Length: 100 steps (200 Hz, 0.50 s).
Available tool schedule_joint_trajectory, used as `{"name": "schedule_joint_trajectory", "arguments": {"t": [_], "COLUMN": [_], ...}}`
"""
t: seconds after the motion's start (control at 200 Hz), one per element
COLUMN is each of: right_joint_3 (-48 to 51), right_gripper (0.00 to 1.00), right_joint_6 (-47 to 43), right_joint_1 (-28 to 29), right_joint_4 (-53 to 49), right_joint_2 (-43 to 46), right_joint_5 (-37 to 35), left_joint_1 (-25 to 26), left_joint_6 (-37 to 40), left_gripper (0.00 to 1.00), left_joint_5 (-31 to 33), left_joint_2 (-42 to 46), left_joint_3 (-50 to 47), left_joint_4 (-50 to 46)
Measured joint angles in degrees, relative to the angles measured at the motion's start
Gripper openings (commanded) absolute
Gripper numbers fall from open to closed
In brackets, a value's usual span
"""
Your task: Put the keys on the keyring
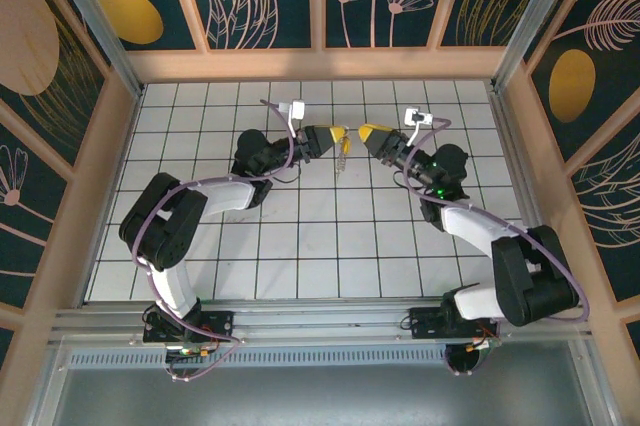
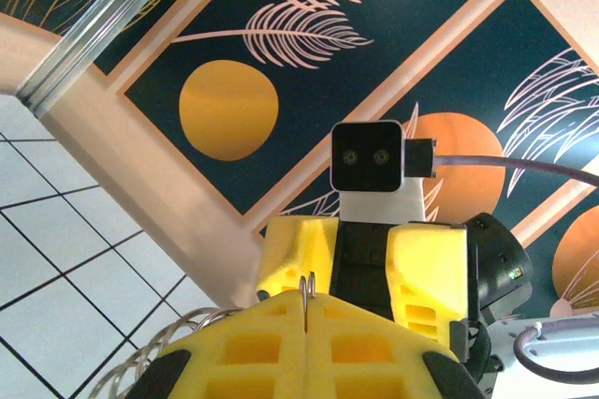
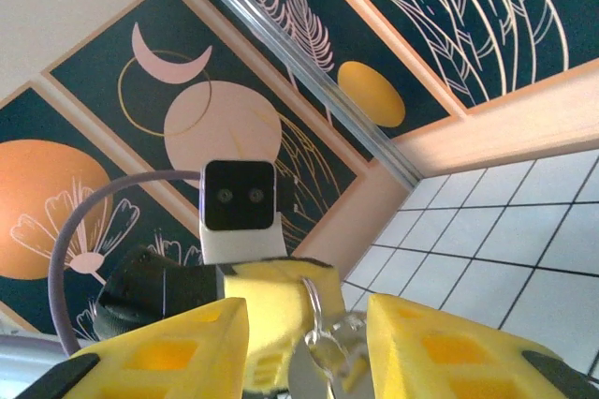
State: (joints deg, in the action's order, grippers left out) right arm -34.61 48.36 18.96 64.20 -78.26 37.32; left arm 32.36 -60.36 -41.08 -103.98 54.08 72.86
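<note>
Here, far centre, the left gripper [image 1: 333, 138] pinches the keyring [image 2: 306, 285] tight; the right gripper [image 3: 307, 324] — jaws parted, the keys [image 3: 328, 354] between them — should close on them.

Top external: set high behind the near edge, looked steeply down on the whole tiled worktop [image 1: 300, 246]. Wrist views: set close behind left fingers [image 2: 243, 347] and right fingers [image 3: 159, 352], tilted upward, faced each other, shared patterned wall panels [image 2: 309, 34].
</note>
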Motion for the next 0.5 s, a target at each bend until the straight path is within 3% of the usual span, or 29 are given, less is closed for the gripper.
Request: {"name": "schedule_joint_trajectory", "arguments": {"t": [0.501], "right_joint_3": [-2.2], "right_gripper": [0.27], "right_joint_6": [1.6], "right_joint_1": [2.5], "right_joint_4": [2.5], "right_joint_2": [-4.1], "right_joint_5": [-1.2], "left_joint_1": [0.7], "left_joint_6": [-1.4], "left_gripper": [0.0], "left_joint_5": [1.6], "left_joint_2": [0.0], "left_joint_3": [0.0], "left_joint_4": [0.5]}}
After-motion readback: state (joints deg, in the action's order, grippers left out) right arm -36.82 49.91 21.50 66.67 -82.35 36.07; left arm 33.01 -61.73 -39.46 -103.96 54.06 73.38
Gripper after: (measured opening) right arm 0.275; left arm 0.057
